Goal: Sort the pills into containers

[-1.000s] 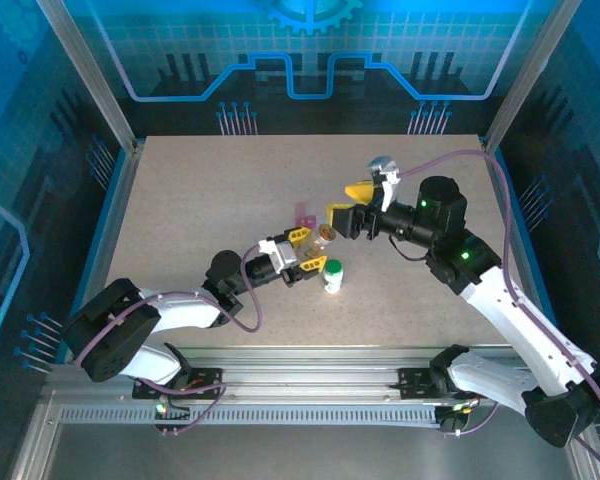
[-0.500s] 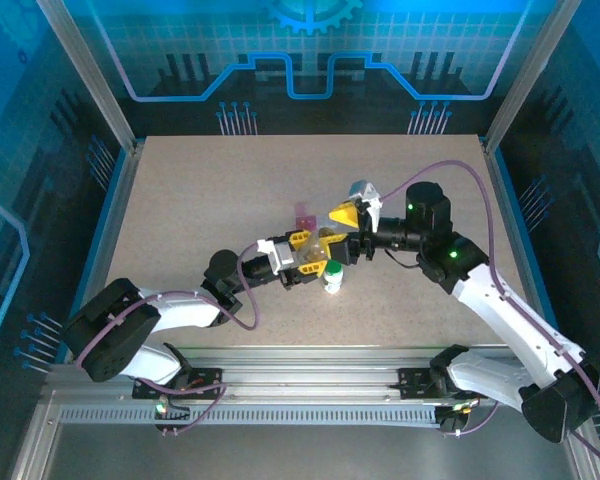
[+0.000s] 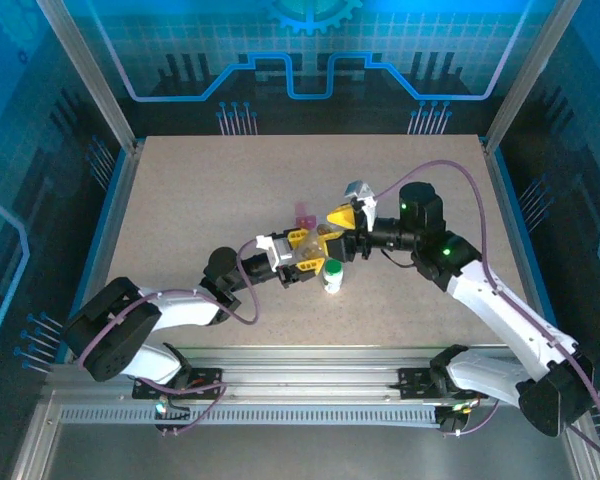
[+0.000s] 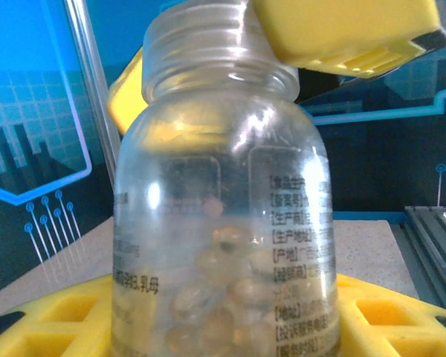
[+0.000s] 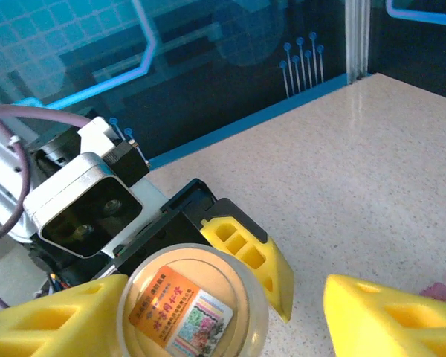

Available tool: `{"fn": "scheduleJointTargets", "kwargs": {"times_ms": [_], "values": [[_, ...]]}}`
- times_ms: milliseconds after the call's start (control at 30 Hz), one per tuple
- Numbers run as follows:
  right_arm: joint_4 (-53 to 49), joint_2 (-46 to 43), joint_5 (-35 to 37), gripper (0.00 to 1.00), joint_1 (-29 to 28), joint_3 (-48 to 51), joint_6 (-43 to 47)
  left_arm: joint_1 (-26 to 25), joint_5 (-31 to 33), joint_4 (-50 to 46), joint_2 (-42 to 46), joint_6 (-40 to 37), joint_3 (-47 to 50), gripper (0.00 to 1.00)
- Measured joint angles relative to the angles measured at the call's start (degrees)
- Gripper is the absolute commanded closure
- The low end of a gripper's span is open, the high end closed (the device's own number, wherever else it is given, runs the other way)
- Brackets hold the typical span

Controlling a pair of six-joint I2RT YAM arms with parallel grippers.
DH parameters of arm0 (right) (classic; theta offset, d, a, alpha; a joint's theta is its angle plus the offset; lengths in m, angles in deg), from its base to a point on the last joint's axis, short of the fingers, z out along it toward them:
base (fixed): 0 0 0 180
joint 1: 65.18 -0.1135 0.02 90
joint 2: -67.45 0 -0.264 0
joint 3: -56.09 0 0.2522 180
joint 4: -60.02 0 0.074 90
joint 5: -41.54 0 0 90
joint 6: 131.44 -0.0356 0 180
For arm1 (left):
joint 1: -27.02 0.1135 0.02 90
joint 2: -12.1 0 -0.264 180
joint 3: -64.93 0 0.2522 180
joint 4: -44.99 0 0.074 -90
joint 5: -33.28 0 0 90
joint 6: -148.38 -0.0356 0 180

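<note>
My left gripper (image 3: 307,250) is shut on the clear vial (image 4: 223,186) and holds it upright a little above the table; several pale pills (image 4: 230,275) lie inside it. The vial's top (image 5: 189,312) carries an orange sticker. My right gripper (image 3: 338,232) stands open around that top: its left finger (image 5: 52,320) is against the rim, while the right finger (image 5: 394,320) is still apart from it. The white bottle with green cap (image 3: 332,275) stands upright just in front of both grippers. The pink box (image 3: 303,214) lies just behind them.
The speckled tabletop (image 3: 200,200) is bounded by metal posts and blue panels on three sides. Both arms meet at the table's middle. The left arm's wrist camera (image 5: 82,201) sits close beside the vial.
My right gripper has come left and down from the table's right of centre onto the vial's top, its jaws narrowing. The left gripper and vial have barely moved.
</note>
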State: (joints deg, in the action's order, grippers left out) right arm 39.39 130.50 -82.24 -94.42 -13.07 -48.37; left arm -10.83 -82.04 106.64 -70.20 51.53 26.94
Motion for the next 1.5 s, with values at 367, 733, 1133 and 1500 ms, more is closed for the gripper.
{"fn": "scheduleJointTargets", "kwargs": {"times_ms": [367, 733, 1133, 1500], "values": [[-3.58, 2.73, 7.91, 0.35, -1.07, -2.69, -9.05, 1.05, 2.67, -2.49, -0.26, 2.6, -0.04, 1.0], [-5.75, 8.5, 16.2, 0.45, -5.68, -9.14, -12.74, 1.14, -0.07, -3.08, -1.25, 2.78, -0.07, 1.0], [-6.16, 5.77, 22.16, 0.33, -5.53, -9.31, -12.15, -0.57, -4.33, 1.14, -1.22, 0.31, -0.04, 1.0], [-3.67, -2.99, 5.79, 0.38, -3.08, -4.09, -1.88, -0.57, -4.61, 1.68, -1.22, 0.39, -0.04, 1.0]]}}
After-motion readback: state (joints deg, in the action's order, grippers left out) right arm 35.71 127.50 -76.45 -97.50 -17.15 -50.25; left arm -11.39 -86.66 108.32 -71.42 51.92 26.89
